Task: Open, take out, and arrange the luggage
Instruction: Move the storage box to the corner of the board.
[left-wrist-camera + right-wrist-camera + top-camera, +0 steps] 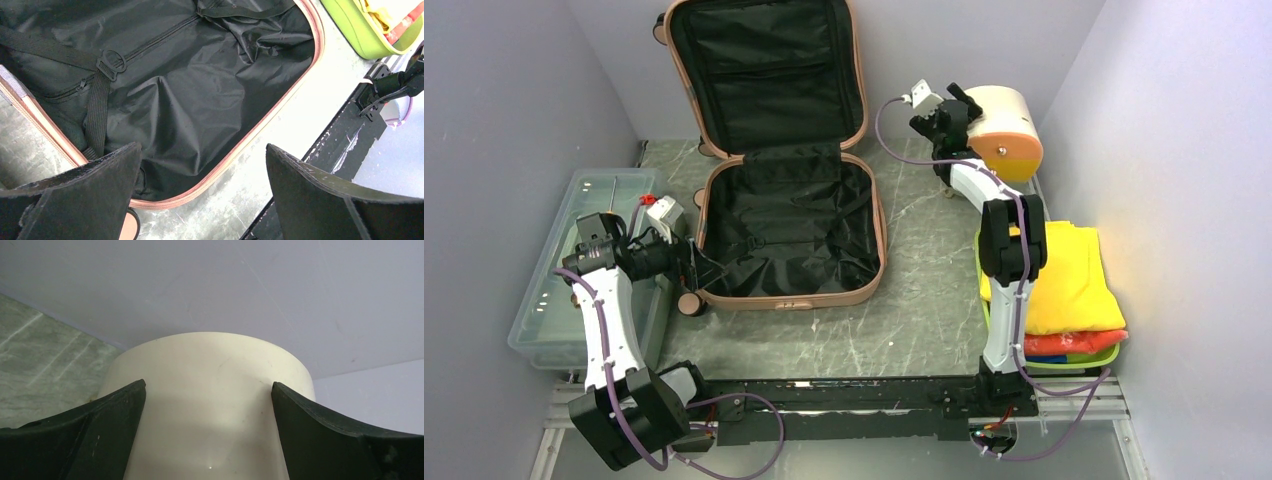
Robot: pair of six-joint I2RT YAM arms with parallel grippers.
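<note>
The salmon-pink luggage (789, 298) lies open in the middle of the table, its lid (764, 70) leaning on the back wall. Its black lining (190, 90) and straps show, with nothing inside. My left gripper (699, 270) (202, 150) is open at the case's near-left corner, just above the rim, with nothing between its fingers. At the back right, my right gripper (970, 116) (208, 385) is open, its fingers set against the side of a cream cylinder with an orange end (1009, 122) (210, 360). The cylinder is wider than the gap between the fingertips.
A clear plastic bin (574, 260) stands at the left, beside the left arm. A lime-green tray (1064, 360) (360, 30) at the right holds folded yellow cloth (1069, 275) over red cloth (1074, 343). Walls close in on the left, back and right.
</note>
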